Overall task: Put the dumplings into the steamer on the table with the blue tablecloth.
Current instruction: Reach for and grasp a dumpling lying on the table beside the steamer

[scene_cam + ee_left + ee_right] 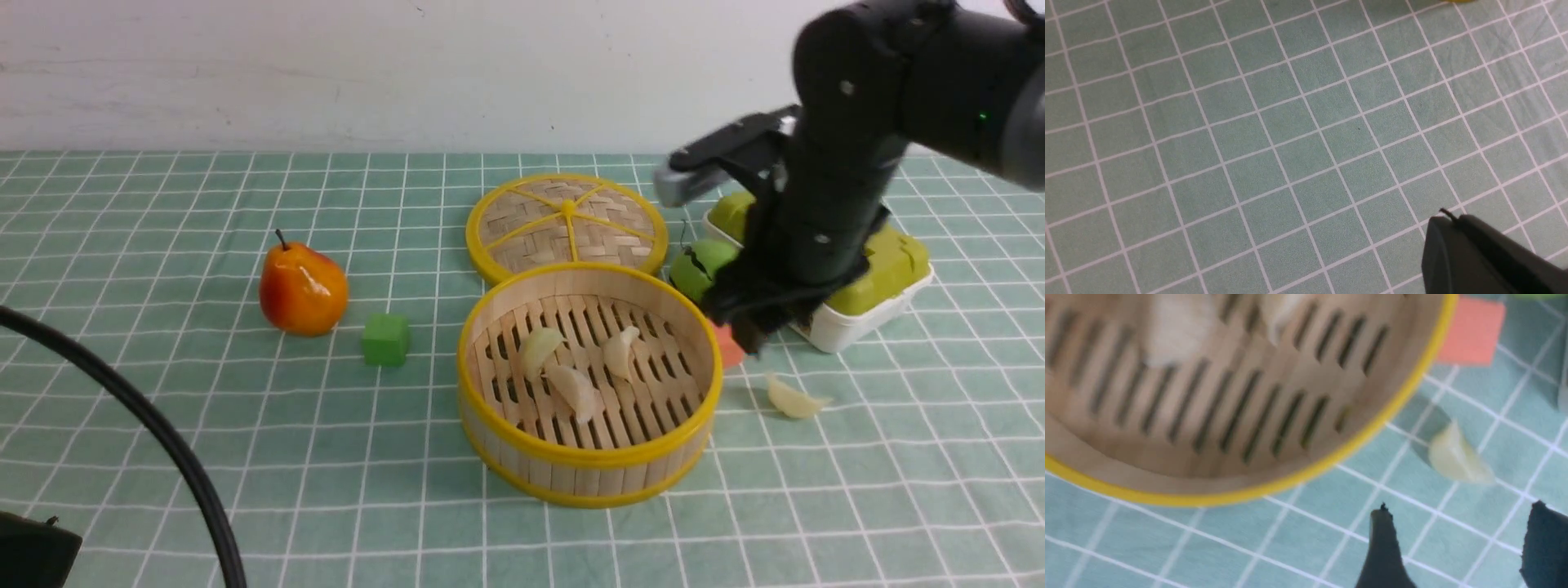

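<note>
The steamer (498,322) stands mid-table on the table with the blue tablecloth (163,408). Three dumplings (575,390) lie on its slatted floor. A fourth dumpling (793,400) lies on the cloth to the steamer's right. My right gripper (744,331) hangs open and empty above the cloth between the steamer and that dumpling. In the right wrist view the gripper (1459,512) has its fingers wide apart, with the loose dumpling (1453,457) just beyond them and the steamer's rim (1380,420) beside it. My left gripper (1447,228) is shut and empty over bare cloth.
The flat woven lid (566,224) lies behind the steamer. A pear (302,290) and a green cube (385,339) sit to the left. An orange cube (729,349), a green ball (700,265) and a green and white box (878,278) crowd behind my right gripper.
</note>
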You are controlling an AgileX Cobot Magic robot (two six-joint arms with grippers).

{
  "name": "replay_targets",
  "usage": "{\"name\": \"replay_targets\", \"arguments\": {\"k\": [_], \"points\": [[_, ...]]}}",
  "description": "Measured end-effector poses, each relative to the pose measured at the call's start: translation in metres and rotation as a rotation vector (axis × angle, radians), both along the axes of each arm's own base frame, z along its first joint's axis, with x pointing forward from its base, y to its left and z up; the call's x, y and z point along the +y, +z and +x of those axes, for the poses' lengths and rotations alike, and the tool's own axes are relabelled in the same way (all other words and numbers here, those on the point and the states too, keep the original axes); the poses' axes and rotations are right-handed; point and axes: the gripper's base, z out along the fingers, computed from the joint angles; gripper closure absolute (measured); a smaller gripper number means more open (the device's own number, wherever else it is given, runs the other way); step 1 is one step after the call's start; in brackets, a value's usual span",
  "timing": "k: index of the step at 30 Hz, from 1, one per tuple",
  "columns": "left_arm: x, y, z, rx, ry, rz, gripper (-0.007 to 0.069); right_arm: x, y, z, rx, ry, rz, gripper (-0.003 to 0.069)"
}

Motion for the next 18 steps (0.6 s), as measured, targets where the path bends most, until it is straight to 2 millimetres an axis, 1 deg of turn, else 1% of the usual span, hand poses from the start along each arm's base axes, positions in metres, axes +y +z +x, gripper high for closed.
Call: {"name": "replay_targets", "arguments": {"k": [3,6,9,14,18], "points": [[0.0,0.0,0.0,-0.001,0.0,-0.001,0.0629,-0.025,-0.028,0.004,0.031,-0.015,-0.02,0.0219],[0.0,0.0,0.0,-0.001,0.0,-0.001,0.0628,-0.037,-0.049,0.01,0.007,-0.01,-0.017,0.0219],[0.0,0.0,0.0,-0.001,0.0,-0.001,0.0625,-0.041,-0.064,0.018,-0.021,-0.006,-0.009,0.0219],[0.0,0.0,0.0,0.002,0.001,-0.005,0.0621,-0.037,-0.086,0.033,-0.084,0.017,0.003,0.0219],[-0.001,0.0,-0.001,0.012,0.012,-0.021,0.0619,-0.035,-0.099,0.038,-0.085,0.022,0.004,0.0232]]}}
